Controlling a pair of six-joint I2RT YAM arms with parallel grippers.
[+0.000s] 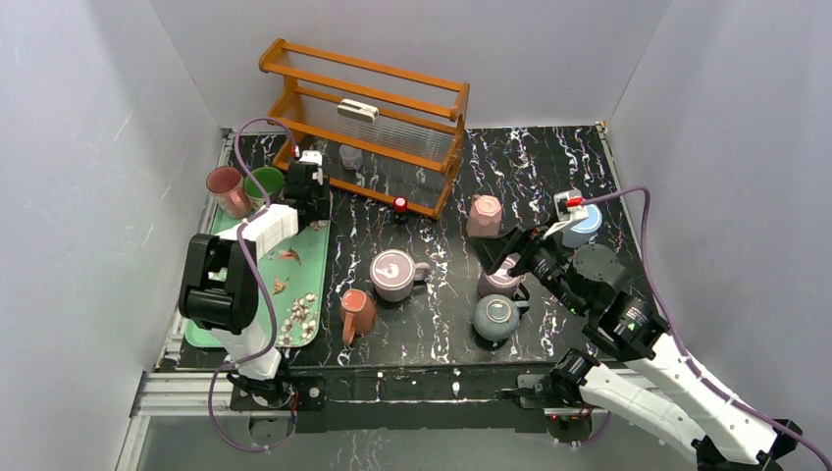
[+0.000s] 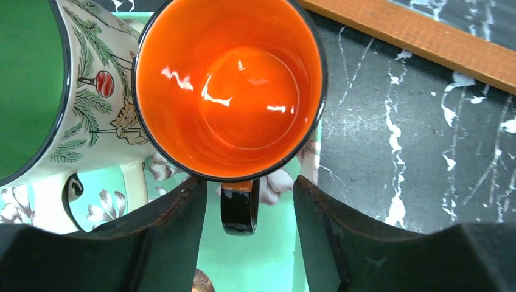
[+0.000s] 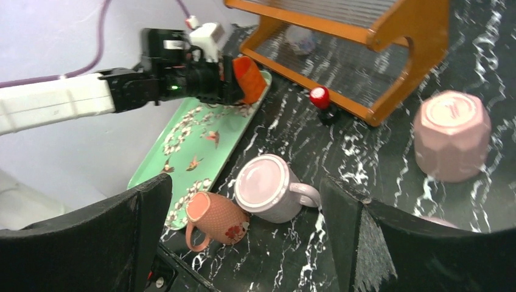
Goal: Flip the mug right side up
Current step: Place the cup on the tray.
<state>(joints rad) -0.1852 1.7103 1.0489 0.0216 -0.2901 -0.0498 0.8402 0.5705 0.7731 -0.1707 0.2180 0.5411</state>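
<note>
Green-lined mug (image 2: 91, 115): cut off at the left edge of the left wrist view. We see a cream glazed wall painted with pine sprigs, a red bauble and a cat.
Tray (image 2: 274, 243): mint green and flat, printed with blossoms. The mugs and fingers cover most of it here.
Orange mug (image 2: 231, 85): stands mouth-up on the tray, close against the green-lined mug, though we cannot tell whether they touch. It is glossy orange inside, with a thin black rim and a black loop handle. From the top camera the left wrist hides it.
Left gripper (image 2: 249, 185): jaws parted, one dark finger on each side of the handle with a gap on both sides. It holds nothing.
Salmon mug (image 1: 357, 314): stands upside down beside the tray, its skin dotted.
Rack (image 1: 368, 118): orange-brown wooden rails. What sits inside is a small clear cup.
Mauve mug (image 1: 394, 275): upside down, its smooth round base up.
Faceted pink mug (image 1: 484, 216): upside down, with angular sides.
Right gripper (image 3: 243, 182): jaws spread wide above the table, nothing between them.
Table (image 1: 549, 177): black marble pattern with white veins.
</note>
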